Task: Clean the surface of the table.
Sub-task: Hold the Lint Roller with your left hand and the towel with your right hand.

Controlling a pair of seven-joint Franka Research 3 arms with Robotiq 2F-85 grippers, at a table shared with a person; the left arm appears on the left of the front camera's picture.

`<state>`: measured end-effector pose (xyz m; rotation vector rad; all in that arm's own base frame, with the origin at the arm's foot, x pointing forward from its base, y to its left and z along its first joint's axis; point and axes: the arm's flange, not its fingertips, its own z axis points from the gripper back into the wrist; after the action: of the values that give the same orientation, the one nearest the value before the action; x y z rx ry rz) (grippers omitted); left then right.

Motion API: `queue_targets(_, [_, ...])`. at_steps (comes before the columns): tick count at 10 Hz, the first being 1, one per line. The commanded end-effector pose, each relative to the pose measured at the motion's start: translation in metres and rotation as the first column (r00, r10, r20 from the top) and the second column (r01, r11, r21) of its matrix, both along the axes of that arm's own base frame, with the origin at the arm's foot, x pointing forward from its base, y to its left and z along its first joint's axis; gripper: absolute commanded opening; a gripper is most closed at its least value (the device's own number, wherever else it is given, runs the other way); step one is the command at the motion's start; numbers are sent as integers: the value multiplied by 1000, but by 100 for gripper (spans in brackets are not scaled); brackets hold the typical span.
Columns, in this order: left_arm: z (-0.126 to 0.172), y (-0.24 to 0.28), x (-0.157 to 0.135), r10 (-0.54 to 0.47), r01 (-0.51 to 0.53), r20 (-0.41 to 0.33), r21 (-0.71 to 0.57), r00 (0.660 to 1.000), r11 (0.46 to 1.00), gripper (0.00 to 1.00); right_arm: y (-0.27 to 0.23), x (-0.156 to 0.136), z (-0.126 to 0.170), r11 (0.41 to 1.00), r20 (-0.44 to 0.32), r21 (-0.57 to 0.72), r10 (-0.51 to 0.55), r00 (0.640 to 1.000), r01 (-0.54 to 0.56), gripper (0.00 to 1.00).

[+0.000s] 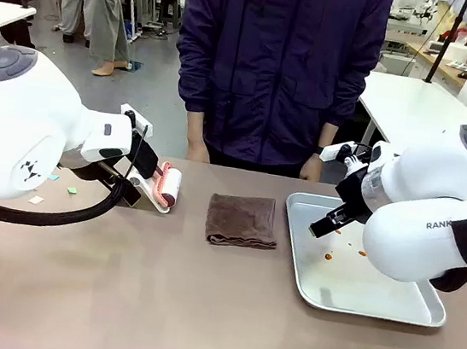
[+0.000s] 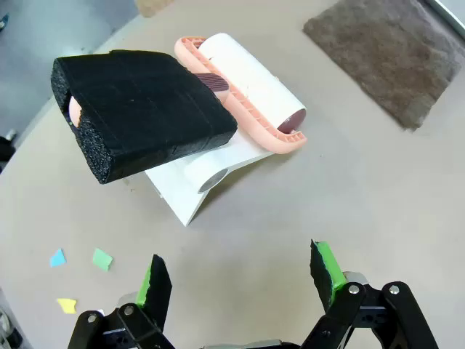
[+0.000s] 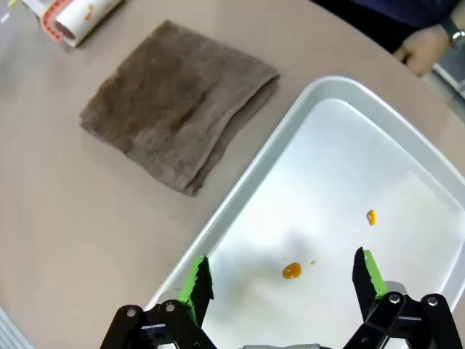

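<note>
Looks like we're right at the start of the clean-up, nothing's been picked up yet. The left gripper (image 2: 240, 273) has its fingers spread wide with nothing between them, and it hangs just above the table (image 1: 199, 308), pointed at the lint roller (image 2: 247, 87). The roller sits on a little white stand (image 2: 203, 178), with its fat black foam handle (image 2: 138, 109) sticking up toward the arm.

The right gripper (image 3: 282, 278) is wide open too, nothing in it, hovering over the metal tray (image 1: 357, 281), which has a couple of orange spots (image 3: 291, 271) in it. A folded brown towel (image 1: 242, 220) lies between roller and tray.

The brownish table runs across the whole front, and the mess on it is a few coloured paper scraps (image 2: 102, 259) near the left arm.

My guess is the roller grab is the step in hand. Next the left arm would need to line its fingers up across that foam handle, close on it, lift the roller clear of the stand, then roll it over the scraps. The handle looks squishy, so it'll want a firm squeeze. A person stands at the far edge, both hands (image 1: 197, 151) near the table.
</note>
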<state>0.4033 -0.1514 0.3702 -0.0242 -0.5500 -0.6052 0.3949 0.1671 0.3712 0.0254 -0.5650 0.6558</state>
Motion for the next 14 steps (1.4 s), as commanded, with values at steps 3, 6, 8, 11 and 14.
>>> queue_targets(3, [0, 0, 0, 0, 0, 0, 0, 1000, 1000, 100, 0, 0, 0, 1000, 0, 0, 0, 1000, 0, 100])
queue_targets(6, [0, 0, 0, 0, 0, 0, 0, 1000, 1000, 100, 0, 0, 0, 1000, 0, 0, 0, 1000, 0, 100])
queue_targets(8, [0, 0, 0, 0, 0, 0, 0, 1000, 1000, 100, 0, 0, 0, 1000, 0, 0, 0, 1000, 0, 100])
queue_targets(11, [0, 0, 0, 0, 0, 0, 0, 1000, 1000, 100, 0, 0, 0, 1000, 0, 0, 0, 1000, 0, 100])
queue_targets(14, [13, 8, -7, -53, 54, -86, 11, 995, 998, 100, -6, -12, 12, 1000, -82, -6, 4, 997, -4, 100])
